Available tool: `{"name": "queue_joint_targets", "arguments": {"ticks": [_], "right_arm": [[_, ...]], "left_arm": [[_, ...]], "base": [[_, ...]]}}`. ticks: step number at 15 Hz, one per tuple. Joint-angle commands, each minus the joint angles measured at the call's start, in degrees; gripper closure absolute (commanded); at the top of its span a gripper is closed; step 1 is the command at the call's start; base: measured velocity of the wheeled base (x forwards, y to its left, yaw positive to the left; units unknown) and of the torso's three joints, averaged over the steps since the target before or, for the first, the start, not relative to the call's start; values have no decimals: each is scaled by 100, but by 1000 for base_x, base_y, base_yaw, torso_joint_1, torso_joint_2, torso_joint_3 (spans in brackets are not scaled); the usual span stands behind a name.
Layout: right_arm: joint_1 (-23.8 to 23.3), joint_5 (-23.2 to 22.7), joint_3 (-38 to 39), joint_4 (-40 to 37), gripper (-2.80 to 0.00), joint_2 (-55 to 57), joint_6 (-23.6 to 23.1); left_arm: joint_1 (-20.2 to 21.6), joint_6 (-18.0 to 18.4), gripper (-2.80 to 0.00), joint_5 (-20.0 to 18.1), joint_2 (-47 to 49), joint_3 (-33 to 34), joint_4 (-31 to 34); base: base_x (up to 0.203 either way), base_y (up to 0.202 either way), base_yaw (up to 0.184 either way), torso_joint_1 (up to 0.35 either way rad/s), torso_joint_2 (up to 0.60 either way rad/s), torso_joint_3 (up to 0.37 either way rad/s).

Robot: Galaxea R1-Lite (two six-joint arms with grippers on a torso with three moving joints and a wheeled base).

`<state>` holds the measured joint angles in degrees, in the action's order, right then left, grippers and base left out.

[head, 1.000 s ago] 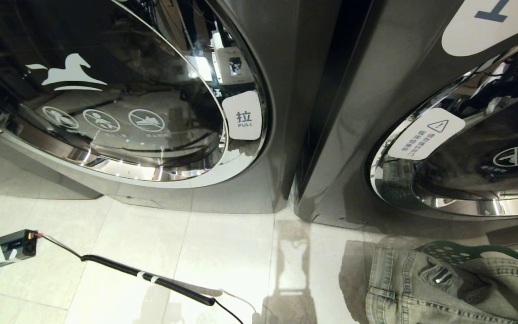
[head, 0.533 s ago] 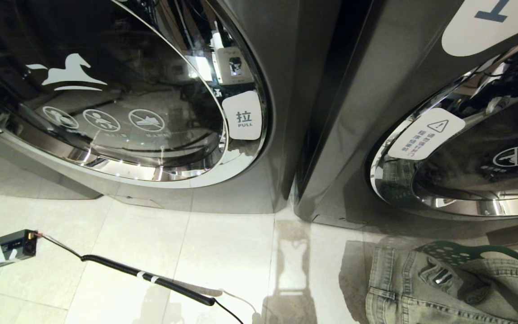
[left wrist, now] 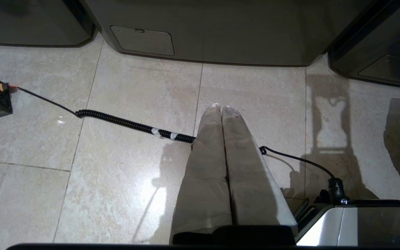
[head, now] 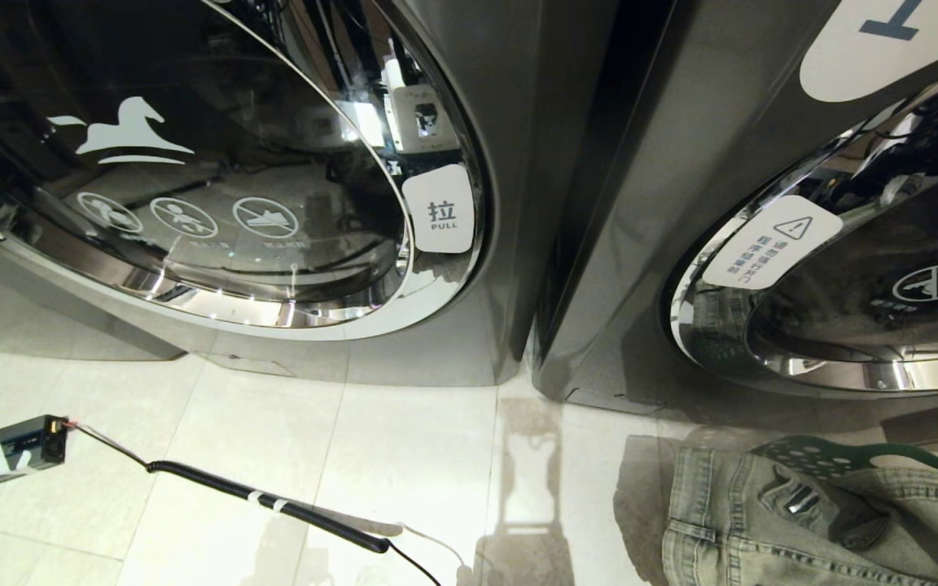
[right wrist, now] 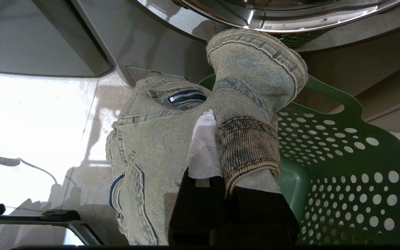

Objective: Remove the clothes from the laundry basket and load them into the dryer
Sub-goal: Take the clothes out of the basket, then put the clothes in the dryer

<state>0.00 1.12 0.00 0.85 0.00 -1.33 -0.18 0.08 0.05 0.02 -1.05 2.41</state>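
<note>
I see the right tool point(right wrist: 217, 139) closed on a fold of the jeans point(right wrist: 151, 146): the cuff point(right wrist: 255, 69) drapes over its far finger, and the light pad of the near finger point(right wrist: 203, 146) shows against the denim. The rest of the jeans hang over the rim of the green basket point(right wrist: 342, 156), which fills the lower right of the right wrist view. In the head view the jeans point(head: 811, 521) and a strip of basket rim point(head: 827, 456) sit at the lower right, just in front of the right-hand machine.

The left tool point(left wrist: 221, 109) is shut and empty, fingers pressed together, above bare floor tile point(left wrist: 123, 194) at frame centre.

Both machines have their doors closed: the left door point(head: 192, 163), with a pull tag point(head: 442, 209), fills the upper left; the right door point(head: 868, 285) the upper right. The basket stands close under the right door's chrome rim.

A coiled cable point(head: 265, 500) crosses the floor at lower left, running from a small black box point(head: 5, 452). Open tile lies between cable and jeans.
</note>
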Motion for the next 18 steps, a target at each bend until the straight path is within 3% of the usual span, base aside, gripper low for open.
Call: {"name": "queue_joint_targets", "arguments": {"ticks": [1, 5, 18], "right_arm": [[0, 2, 35, 3, 0, 9, 35], [0, 90, 35, 29, 0, 9, 483], [0, 64, 35, 20, 0, 9, 423]], "left_arm": [[1, 10, 0, -5, -2, -1, 5], [1, -8, 0, 4, -2, -1, 5], [1, -8, 0, 4, -2, -9, 5]], "base": [[0, 0, 0, 0, 0, 0], [0, 25, -1, 0, 1, 1], [0, 194, -2, 2, 3, 2]]}}
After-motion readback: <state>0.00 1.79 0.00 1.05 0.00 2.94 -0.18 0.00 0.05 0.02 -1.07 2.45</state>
